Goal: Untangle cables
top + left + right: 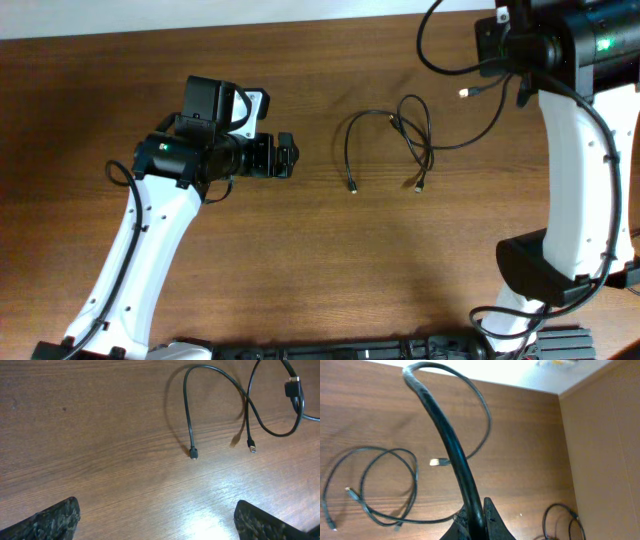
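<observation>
Thin black cables lie on the wooden table. One cable (350, 150) forms an arch ending in a plug (193, 452). A second, looped cable (415, 135) crosses it near the top, and its silver-tipped plug (252, 449) lies on the table. My right gripper (477, 512) is shut on this cable (445, 435) and holds it up above the table at the far right (516, 84). The cable's free end, with a light-tipped plug (436, 462), hangs in the air (466, 93). My left gripper (160, 522) is open and empty, left of the cables (286, 156).
The table's back edge meets a white wall (520, 375). Thicker black wires (500, 322) coil at the right arm's base. Bare wood (75, 435) lies in front of the left gripper.
</observation>
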Controlling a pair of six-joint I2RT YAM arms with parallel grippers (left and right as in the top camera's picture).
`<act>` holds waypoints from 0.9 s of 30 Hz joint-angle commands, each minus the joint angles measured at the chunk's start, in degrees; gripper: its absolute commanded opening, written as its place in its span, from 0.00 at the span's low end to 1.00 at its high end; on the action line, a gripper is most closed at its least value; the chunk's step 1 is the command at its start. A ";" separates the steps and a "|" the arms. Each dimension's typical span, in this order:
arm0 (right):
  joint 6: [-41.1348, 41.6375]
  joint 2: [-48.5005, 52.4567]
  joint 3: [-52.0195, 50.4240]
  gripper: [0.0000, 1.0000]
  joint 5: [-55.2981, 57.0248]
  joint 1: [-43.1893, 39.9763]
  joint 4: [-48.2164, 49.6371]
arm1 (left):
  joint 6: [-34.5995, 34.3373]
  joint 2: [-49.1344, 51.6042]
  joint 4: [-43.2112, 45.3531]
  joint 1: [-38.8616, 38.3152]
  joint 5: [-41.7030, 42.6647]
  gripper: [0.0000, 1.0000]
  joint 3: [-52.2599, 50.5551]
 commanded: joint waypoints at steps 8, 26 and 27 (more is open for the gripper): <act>1.44 0.33 -20.50 0.04 1.75 -13.70 2.80 | -0.09 0.39 0.11 -0.02 0.63 0.99 1.16; 5.29 0.26 -21.09 0.04 0.22 -20.48 9.33 | -0.09 0.39 0.09 0.02 0.63 0.99 1.16; 5.81 0.26 -21.09 0.04 0.26 -20.70 10.54 | -0.09 0.39 0.11 0.02 0.63 0.99 1.16</act>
